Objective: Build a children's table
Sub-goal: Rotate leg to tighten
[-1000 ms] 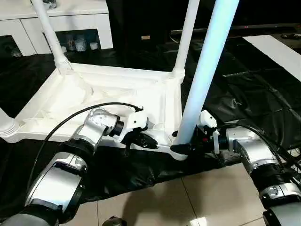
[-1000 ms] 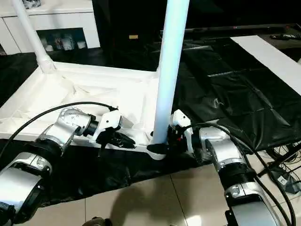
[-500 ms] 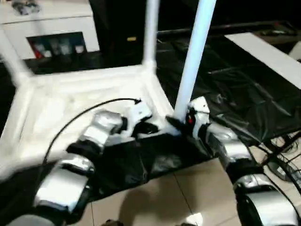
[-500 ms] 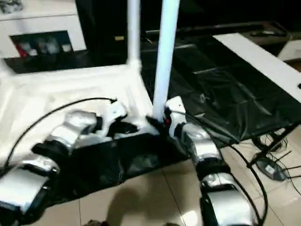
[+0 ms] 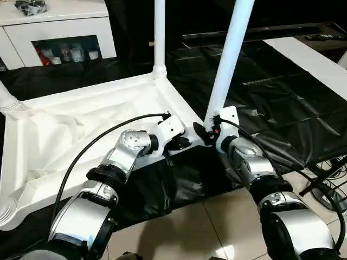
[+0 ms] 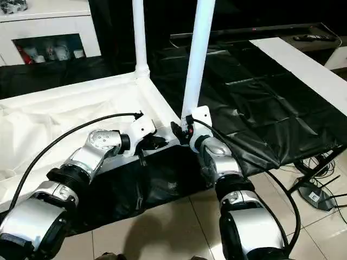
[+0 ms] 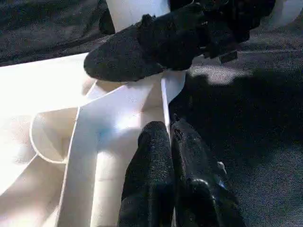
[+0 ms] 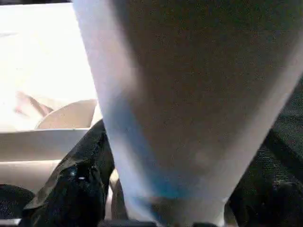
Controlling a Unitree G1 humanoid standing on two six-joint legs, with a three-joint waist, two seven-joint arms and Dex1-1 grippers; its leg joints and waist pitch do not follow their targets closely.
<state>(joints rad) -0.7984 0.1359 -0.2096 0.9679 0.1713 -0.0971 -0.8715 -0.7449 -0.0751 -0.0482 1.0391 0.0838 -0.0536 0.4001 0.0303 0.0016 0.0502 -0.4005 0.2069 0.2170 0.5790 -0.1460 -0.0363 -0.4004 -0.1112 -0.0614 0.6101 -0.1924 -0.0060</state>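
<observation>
The children's table lies upside down on a black sheet, its white top (image 5: pixel 65 130) facing down with the raised rim up. One leg (image 5: pixel 159 38) stands in the far corner socket. Another leg (image 5: pixel 230 59) rises, slightly tilted, from the near right corner. Leg stubs show at the left edge (image 5: pixel 6 100) and the lower left (image 5: pixel 5 208). My left gripper (image 5: pixel 181 144) is shut, its tips (image 7: pixel 158 142) pinching the rim just left of that near right corner. My right gripper (image 5: pixel 205 131) sits at the foot of the near right leg (image 8: pixel 189 94).
A white cabinet (image 5: pixel 59 27) with glass doors stands at the back left. The black sheet (image 5: pixel 282 108) spreads to the right, with a white board (image 5: pixel 314 59) beyond it. Cables and a stand foot (image 5: pixel 325 192) lie on the tiled floor (image 5: pixel 190 227) at the right.
The table has shifted and turned, its far leg now further left. Both grippers remain at the table's near right corner, the right one still at the leg's foot.
</observation>
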